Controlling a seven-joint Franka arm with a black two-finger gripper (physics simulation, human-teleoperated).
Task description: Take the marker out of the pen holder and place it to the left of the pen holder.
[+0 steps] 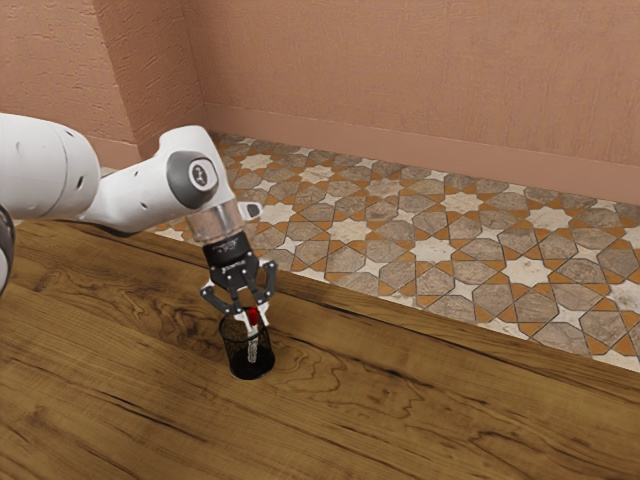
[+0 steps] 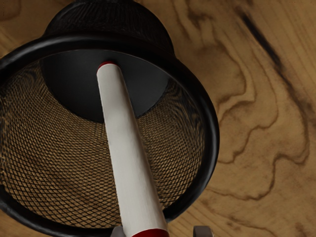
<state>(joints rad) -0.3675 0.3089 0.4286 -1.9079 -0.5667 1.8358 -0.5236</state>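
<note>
White marker (image 2: 131, 148) in mesh pen holder (image 2: 212, 133), between part-open fingers (image 1: 247, 326), gap beside one.

in the exterior view we see soft, even, warmish light across the wall (image 1: 400, 80) and floor (image 1: 430, 210), with gentle shading under the white arm (image 1: 145, 190). the surface (image 1: 110, 400) looks dimmer, and the mesh holder (image 1: 236, 358) sinks almost to black. in the wrist view we find a faint sheen on the dark rim (image 2: 213, 123), while the pale marker (image 2: 129, 148) shades off along one side.
</note>
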